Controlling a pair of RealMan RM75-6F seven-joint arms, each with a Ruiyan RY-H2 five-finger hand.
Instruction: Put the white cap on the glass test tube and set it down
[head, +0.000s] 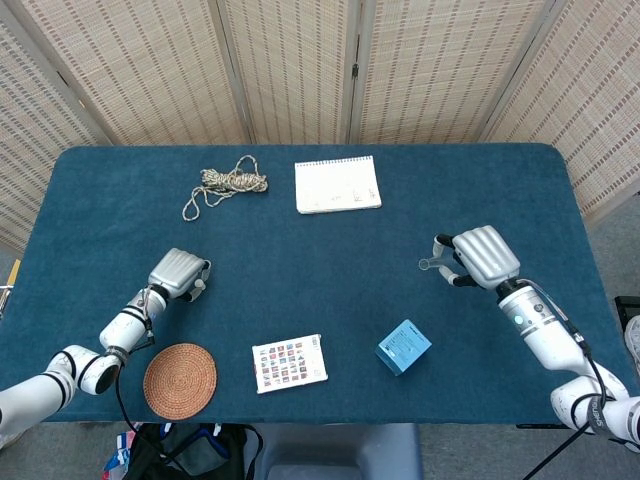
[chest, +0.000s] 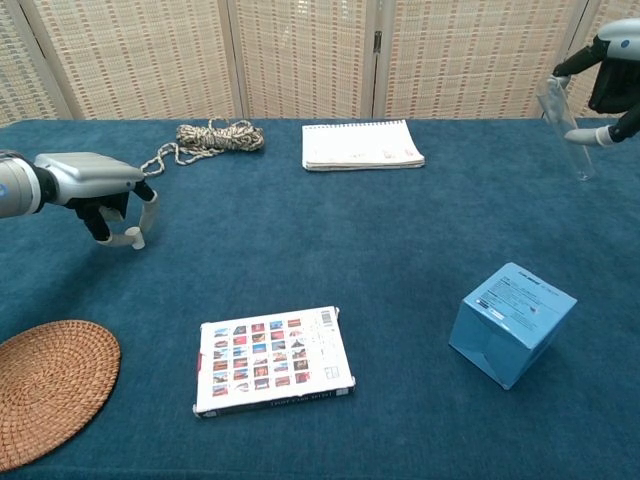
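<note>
**Tube held up in right hand, left hand curled over the cloth**

Going L to R across the blue-covered table.

Round woven coaster sits at approx 7 o'clock of the tabletop, near the front edge. Just past it toward 12 o'clock, the left hand hovers palm down above the cloth, fingers curled under w/ tips drawn in. Something small and pale shows at the fingertips in the chest view; can't tell whether that's the white cap or just the fingertip pads, so whether this hand holds anything isn't clear. In the head view the same hand shows its silver back and some of its fingers.

At approx 11 o'clock lies a loose bundle of rope, near the far edge. Right of it, at 12 o'clock, a spiral notepad lies flat, well apart from the rope.

Near the front, approx 6 o'clock, a picture-grid card box lies flat. Right of it, approx 5 o'clock, a light blue cube box sits flat, turned at an angle, apart from the card box.

Far R, approx 3 o'clock: right hand grasps the glass test tube, held clear of the table. Tube is near upright, slightly tilted, lower end hanging down below the fingers. In the head view the right hand shows its back, w/ the tube barely visible at its left side.
</note>
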